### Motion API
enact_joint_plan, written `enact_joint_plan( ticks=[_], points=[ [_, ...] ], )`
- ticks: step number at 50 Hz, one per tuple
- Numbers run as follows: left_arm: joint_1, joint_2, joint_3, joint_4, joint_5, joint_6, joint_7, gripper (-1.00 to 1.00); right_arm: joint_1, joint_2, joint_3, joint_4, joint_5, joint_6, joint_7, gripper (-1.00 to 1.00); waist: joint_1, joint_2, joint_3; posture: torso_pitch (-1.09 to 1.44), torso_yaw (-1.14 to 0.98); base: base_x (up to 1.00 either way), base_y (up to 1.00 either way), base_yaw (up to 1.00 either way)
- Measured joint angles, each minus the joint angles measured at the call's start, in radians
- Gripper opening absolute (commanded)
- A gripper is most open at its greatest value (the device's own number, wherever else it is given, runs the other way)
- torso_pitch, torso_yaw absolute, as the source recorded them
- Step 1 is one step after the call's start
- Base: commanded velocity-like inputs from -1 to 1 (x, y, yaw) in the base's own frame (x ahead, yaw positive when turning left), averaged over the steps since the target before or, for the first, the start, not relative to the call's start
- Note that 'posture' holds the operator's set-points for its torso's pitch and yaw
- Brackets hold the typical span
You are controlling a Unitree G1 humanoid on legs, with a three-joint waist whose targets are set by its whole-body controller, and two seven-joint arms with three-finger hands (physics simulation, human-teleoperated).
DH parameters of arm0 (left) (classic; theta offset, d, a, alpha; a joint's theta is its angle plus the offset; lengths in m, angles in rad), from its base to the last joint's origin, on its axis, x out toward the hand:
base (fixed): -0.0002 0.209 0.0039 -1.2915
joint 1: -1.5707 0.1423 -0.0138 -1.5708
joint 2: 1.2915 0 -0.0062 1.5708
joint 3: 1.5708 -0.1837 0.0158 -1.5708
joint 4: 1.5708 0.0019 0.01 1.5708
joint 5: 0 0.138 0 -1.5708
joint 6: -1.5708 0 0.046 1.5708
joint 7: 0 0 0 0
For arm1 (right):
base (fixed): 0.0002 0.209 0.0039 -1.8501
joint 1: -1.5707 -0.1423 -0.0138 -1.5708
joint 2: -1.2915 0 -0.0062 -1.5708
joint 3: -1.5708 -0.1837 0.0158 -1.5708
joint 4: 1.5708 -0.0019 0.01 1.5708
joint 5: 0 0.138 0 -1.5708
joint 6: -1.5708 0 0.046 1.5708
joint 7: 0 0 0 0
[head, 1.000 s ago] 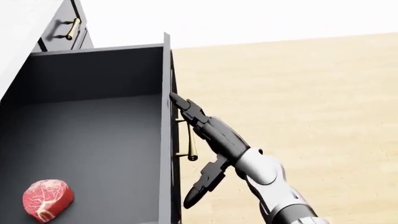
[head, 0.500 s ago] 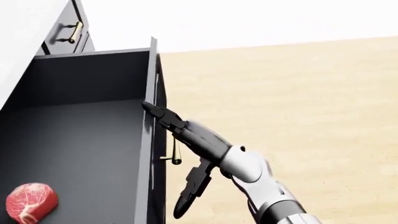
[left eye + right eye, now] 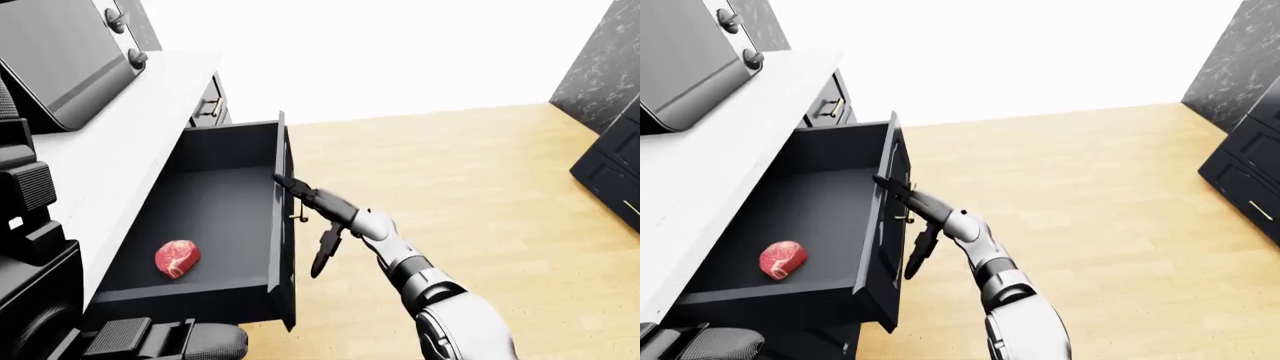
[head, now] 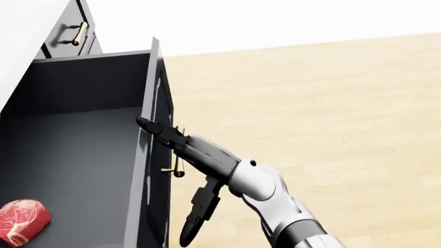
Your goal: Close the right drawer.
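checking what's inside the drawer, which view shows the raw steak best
The right-eye view: the steak lies whole on the floor of the open drawer, nothing covering it. The left-eye view shows it whole too, with dark parts of the robot crowding the bottom left corner. The head view cuts it off at the bottom left edge.

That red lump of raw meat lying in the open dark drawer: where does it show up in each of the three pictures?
Left-eye view: the red raw steak lies lower left, on the drawer floor.
Head view: cut off at the bottom left corner.
Right-eye view: lower left, on the drawer floor.
Shared landmark: the small brass drawer handle beside the right hand.
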Motion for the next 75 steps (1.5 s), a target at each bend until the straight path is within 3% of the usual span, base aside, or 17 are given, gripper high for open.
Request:
enact_joint_plan(
  ticks=[12, 75],
  points=[
    [0.007, 0.029, 0.015, -0.001, -0.019, -0.006, 0.024, 1.00, -0.008, 0.020, 0.005, -0.004, -0.010, 0.009, 0.007, 1.00, -0.006, 0.005, -0.002, 0.00, 0.00, 0.00, 0.00, 0.00],
    [0.018, 0.033, 0.030, -0.001, -0.034, -0.014, 0.027, 1.00, -0.019, 0.170, 0.046, 0.016, -0.081, 0.029, 0.022, 1.00, 0.000, 0.013, 0.002, 0.00, 0.00, 0.00, 0.00, 0.00]
  ],
)
